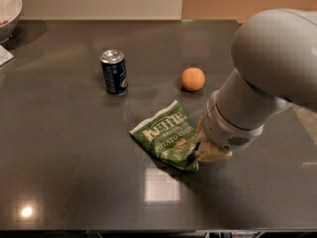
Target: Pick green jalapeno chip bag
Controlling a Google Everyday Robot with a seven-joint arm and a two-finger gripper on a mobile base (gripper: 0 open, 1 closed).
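The green jalapeno chip bag lies crinkled on the dark countertop, near the middle, with white "Kettle" lettering facing up. My gripper is at the end of the large grey arm and sits low against the bag's right edge, touching or overlapping it. The arm's wrist hides the far right part of the bag.
A blue soda can stands upright to the upper left of the bag. An orange rests behind the bag, close to the arm. A white bowl sits at the far left corner. The counter's front edge runs along the bottom.
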